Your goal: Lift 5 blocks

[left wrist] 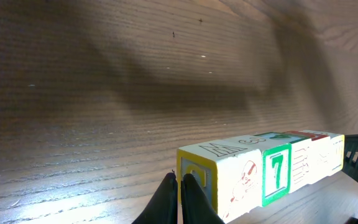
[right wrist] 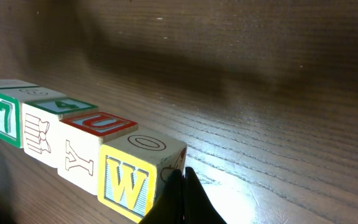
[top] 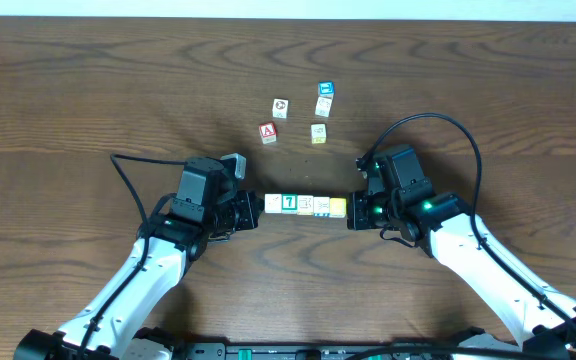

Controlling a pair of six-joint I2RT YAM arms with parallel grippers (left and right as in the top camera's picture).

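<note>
Overhead: row of five blocks (top: 306,205) at frame centre, pinned end to end between my left gripper (top: 257,208) and right gripper (top: 353,211). Both finger pairs closed together, tips pressing row ends.

The five blocks (top: 306,205) form one straight row, touching face to face, running left to right at scene centre. Order from the left:
- cream block (left wrist: 241,182) with a red line drawing
- green-framed "7" block (left wrist: 277,173)
- green-topped "4" block (right wrist: 42,134)
- red-topped "U" block (right wrist: 82,155)
- yellow-framed "W" block (right wrist: 128,183)

All sit square, none tilted.
</note>
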